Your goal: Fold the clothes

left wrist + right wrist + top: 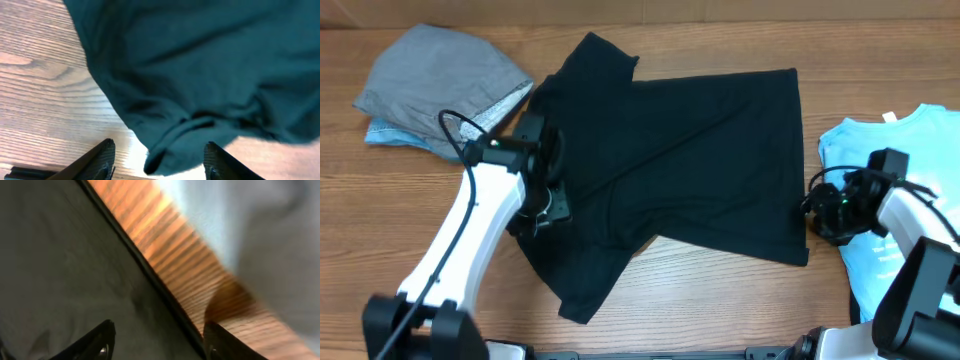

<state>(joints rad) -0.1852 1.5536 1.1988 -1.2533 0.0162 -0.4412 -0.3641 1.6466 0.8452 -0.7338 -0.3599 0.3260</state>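
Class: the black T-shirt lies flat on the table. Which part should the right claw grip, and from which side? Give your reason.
Best the hem of the black T-shirt, right beside the right claw, approached low from the right. That edge lies straight and flat, with bare table beside it, so a finger should slide under.

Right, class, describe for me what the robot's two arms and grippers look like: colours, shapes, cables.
The left arm and right arm have smooth white link shells with black joints. A thin black cable loops at the left wrist. The left gripper and right gripper each have two black, tapering fingers. No markings are legible.
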